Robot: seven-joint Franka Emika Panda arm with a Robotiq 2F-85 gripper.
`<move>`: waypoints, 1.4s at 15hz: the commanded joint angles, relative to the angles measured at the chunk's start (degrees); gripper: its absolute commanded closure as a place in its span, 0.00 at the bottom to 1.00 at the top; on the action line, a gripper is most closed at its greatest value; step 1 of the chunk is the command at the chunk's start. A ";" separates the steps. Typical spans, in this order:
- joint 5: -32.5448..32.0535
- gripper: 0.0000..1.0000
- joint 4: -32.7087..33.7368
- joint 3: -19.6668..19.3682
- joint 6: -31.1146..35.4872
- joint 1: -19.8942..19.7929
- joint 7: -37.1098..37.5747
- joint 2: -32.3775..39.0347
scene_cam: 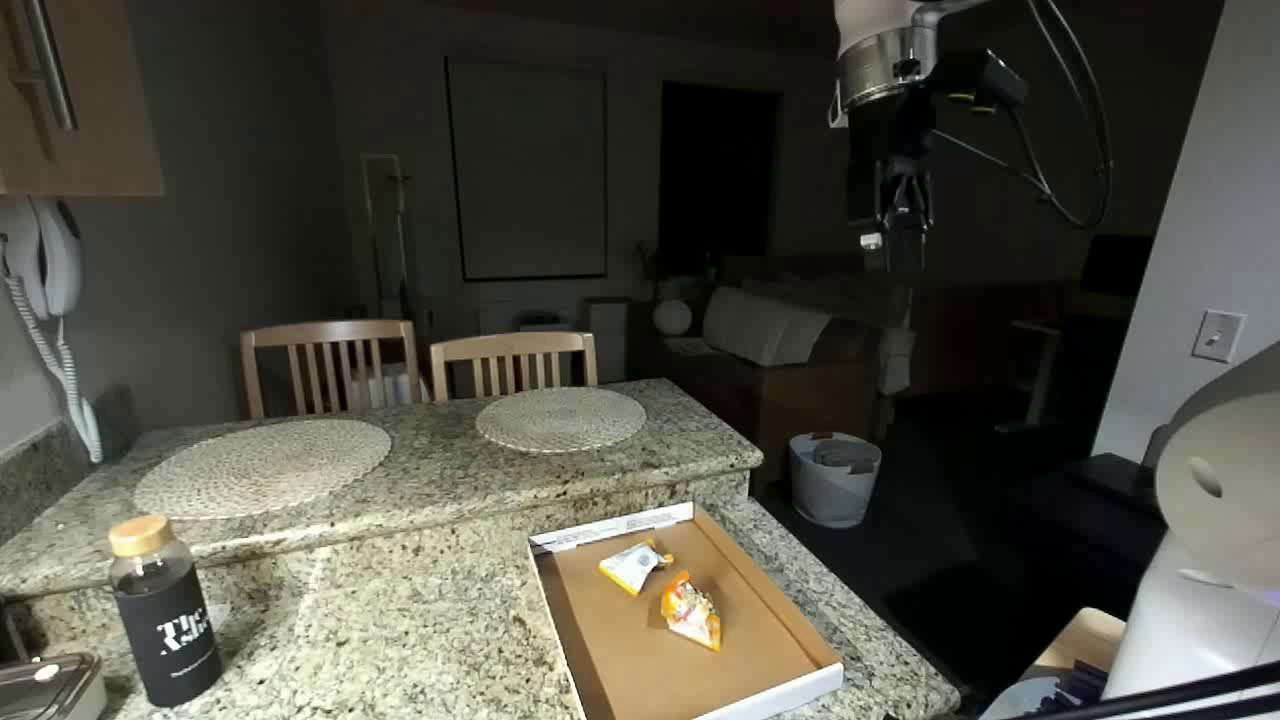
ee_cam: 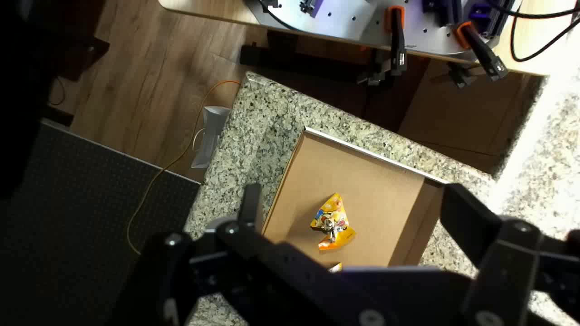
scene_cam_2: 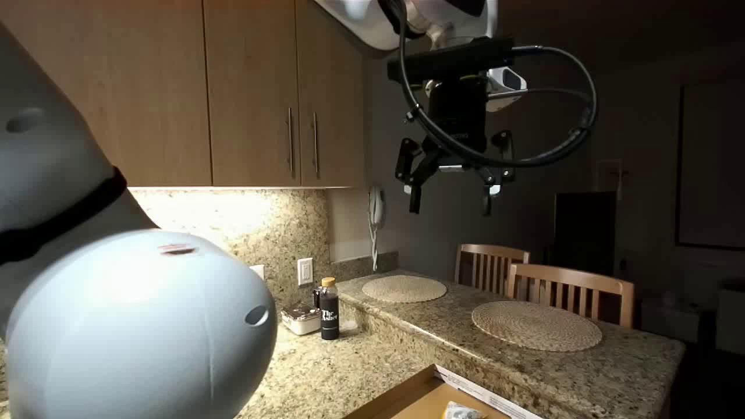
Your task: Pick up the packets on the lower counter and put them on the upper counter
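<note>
Two packets lie apart in a shallow tan tray [scene_cam: 625,665] on the lower counter [scene_cam: 420,625]. The orange packet [scene_cam: 691,614] is nearer the front; the whitish packet [scene_cam: 632,566] with yellow edges is behind it. In the wrist view the orange packet [ee_cam: 334,219] shows whole, while only a corner of the whitish packet [ee_cam: 335,267] peeks past the gripper body. Behind and higher runs the upper counter [scene_cam: 435,455]. High above the counters hangs my gripper [scene_cam_2: 450,203], its fingers spread wide and nothing between them.
Two round placemats [scene_cam: 265,467] [scene_cam: 561,418] lie on the upper counter. A dark bottle [scene_cam: 168,625] and a lidded container [scene_cam_2: 301,319] stand at the lower counter's wall end. Wooden chairs [scene_cam_2: 573,285] are beyond the ledge, and cabinets [scene_cam_2: 250,93] hang above the counter.
</note>
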 commanded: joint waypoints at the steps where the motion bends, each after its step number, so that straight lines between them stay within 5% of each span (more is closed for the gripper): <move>1: 0.07 0.00 0.11 0.10 -0.11 -0.12 -0.05 0.06; 8: 0.07 0.00 0.11 0.10 -0.11 -0.13 -0.05 0.06; 14: -0.07 0.00 0.30 1.71 1.54 4.15 -5.08 5.12; 19: 1.67 0.00 -2.24 4.06 12.47 5.95 -1.91 11.13; 21: 7.69 0.00 -3.77 3.75 19.30 6.51 -0.86 14.03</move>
